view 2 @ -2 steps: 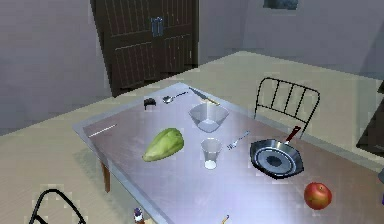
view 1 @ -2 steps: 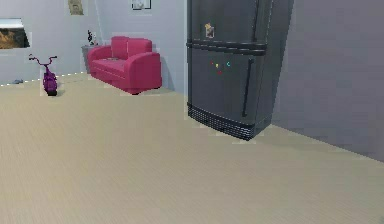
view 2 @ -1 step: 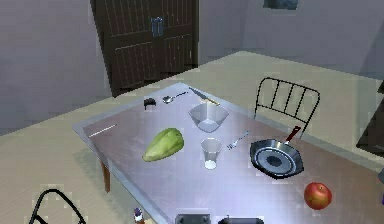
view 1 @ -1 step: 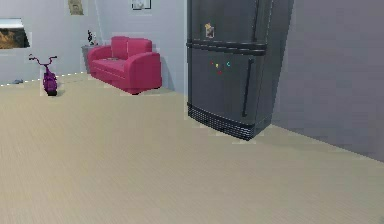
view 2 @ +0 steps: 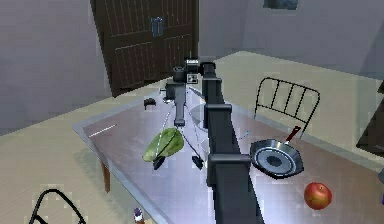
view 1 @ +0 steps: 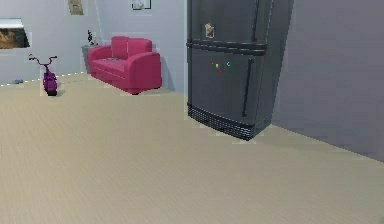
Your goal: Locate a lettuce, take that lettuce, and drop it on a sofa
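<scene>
1. A lettuce is right at my jaws
2. Toward the arm side view's left of my jaws, bare table gives room
3. To their right, beyond my arm, a pan, an apple and a wire chair crowd the way
4. Farther out past my jaws, more table, then a dark door

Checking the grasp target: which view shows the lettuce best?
The arm side view: the green leafy lettuce shows mid-picture against the tabletop. The forward view faces a pink sofa and a dark fridge.
</scene>
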Controlling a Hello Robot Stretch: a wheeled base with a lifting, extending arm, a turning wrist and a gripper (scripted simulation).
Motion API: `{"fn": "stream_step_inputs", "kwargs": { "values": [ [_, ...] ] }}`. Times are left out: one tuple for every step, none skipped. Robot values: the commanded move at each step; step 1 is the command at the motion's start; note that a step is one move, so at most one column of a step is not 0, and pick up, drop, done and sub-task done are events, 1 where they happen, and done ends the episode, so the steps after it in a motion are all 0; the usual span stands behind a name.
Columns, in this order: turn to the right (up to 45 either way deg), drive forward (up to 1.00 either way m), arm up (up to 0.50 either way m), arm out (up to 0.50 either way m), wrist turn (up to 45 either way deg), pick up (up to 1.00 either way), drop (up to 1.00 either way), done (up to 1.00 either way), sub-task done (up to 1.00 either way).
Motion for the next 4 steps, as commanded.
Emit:
{"fn": "stream_step_inputs", "kwargs": {
  "values": [
    [0.0,0.0,0.0,0.0,45.0,0.0,0.0,0.0,0.0],
    [0.0,0.0,0.0,0.0,45.0,0.0,0.0,0.0,0.0],
    [0.0,0.0,0.0,0.0,36.0,0.0,0.0,0.0,0.0],
    [0.0,0.0,-0.3,0.0,0.0,0.0,0.0,0.0,0.0]
  ]
}}
